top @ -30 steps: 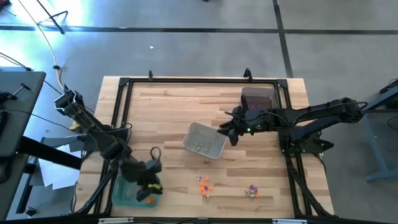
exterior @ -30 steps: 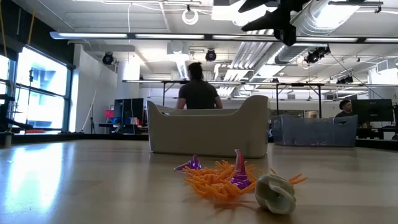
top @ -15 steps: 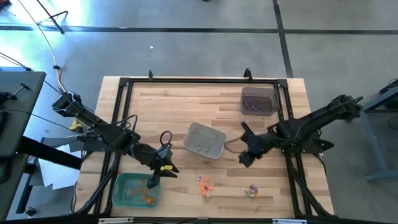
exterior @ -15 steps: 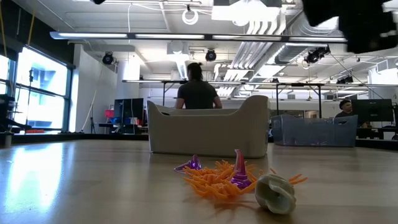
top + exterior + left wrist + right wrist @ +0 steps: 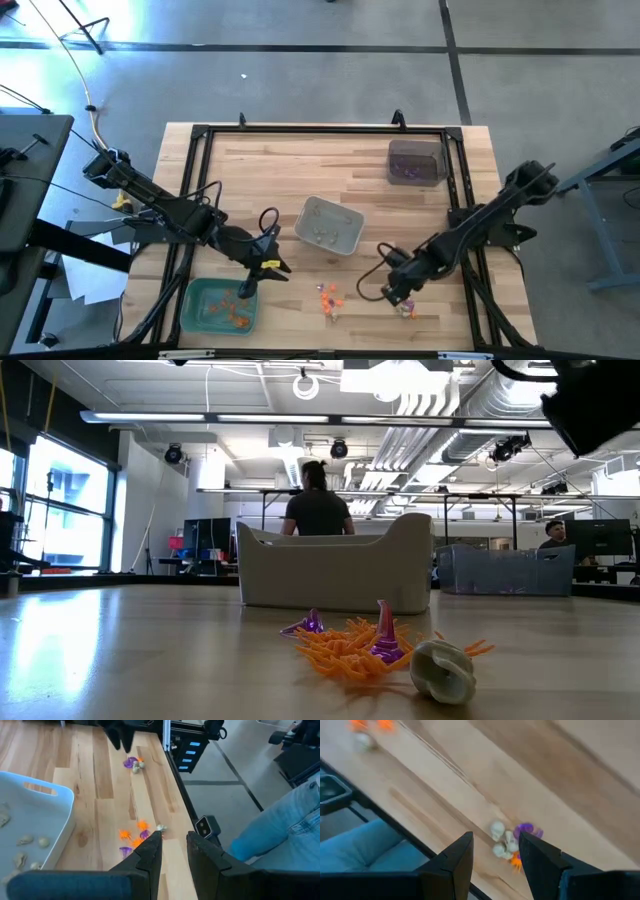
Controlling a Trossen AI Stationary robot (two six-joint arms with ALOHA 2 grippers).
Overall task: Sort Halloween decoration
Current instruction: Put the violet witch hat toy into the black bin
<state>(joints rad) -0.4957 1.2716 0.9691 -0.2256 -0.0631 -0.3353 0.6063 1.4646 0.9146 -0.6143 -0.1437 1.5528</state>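
Right hand (image 5: 495, 857), fingers spread, empty, poised over trinket cluster (image 5: 510, 842) near counter (image 5: 260, 170) front edge. Centre on one pale piece; avoid neighbours. Left hand (image 5: 173, 851) narrowly parted, empty.

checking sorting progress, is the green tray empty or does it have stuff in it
Not empty: the green tray holds several orange trinkets, seen from above.

No readable text, labels, brands or numbers anywhere; no signs legible on table, trays or room.
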